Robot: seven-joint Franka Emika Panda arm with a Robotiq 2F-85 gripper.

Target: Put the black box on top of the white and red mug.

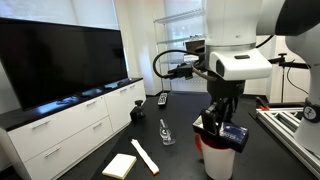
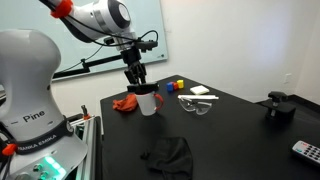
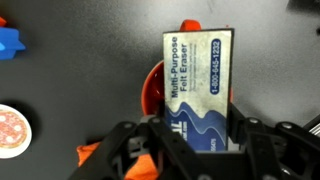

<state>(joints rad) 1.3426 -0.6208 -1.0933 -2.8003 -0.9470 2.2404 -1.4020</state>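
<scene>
The black box (image 3: 200, 85) is a felt eraser with a blue and white label. My gripper (image 3: 196, 140) is shut on its middle, one finger on each long side. The box hangs just above the white and red mug (image 3: 151, 92), whose red inside shows to the left of the box. In both exterior views the gripper (image 1: 222, 122) (image 2: 137, 80) points down right over the mug (image 1: 217, 160) (image 2: 148, 101), with the box (image 1: 233, 135) between them. I cannot tell whether the box touches the rim.
An orange cloth (image 2: 125, 103) lies beside the mug. On the dark table are safety glasses (image 2: 197, 105), coloured blocks (image 2: 175, 86), a black cloth (image 2: 170, 153), a remote (image 2: 308, 152), yellow notes (image 1: 120, 165) and a white bar (image 1: 145, 157). A TV (image 1: 60, 60) stands on a white cabinet.
</scene>
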